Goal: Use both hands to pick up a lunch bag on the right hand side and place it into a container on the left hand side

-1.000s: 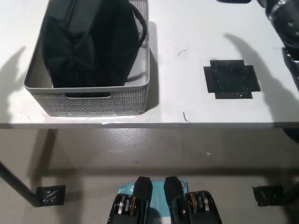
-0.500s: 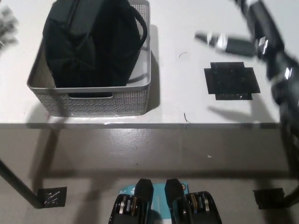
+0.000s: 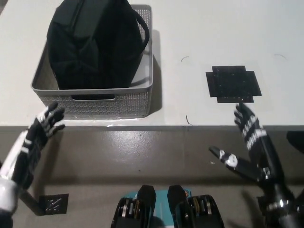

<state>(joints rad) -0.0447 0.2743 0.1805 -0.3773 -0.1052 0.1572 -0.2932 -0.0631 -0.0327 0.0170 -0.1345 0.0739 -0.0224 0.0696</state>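
Both of our hands hang above the front edge of the white counter [image 3: 190,38], and neither holds anything. Our left hand [image 3: 35,140], white, sits at the lower left with its fingers [image 3: 53,114] spread and reaching out over the counter's edge, just by the front left corner of the grey basket [image 3: 102,103]. Our right hand [image 3: 247,142], black, sits at the lower right, also spread wide, its fingertips [image 3: 239,110] pointing forward over the counter's rim and one digit stretched out sideways over the floor [image 3: 142,152].

We see the black lunch bag [image 3: 92,45] standing inside the grey basket on the left part of the counter. It fills most of the basket and rises well above the rim, and its handle loop [image 3: 142,28] curves over the right wall. To the right, well apart from the basket, a black patch of tape [image 3: 232,83] lies flat on the counter, just beyond our right hand. Another scrap of black tape [image 3: 53,203] marks the floor at the lower left.
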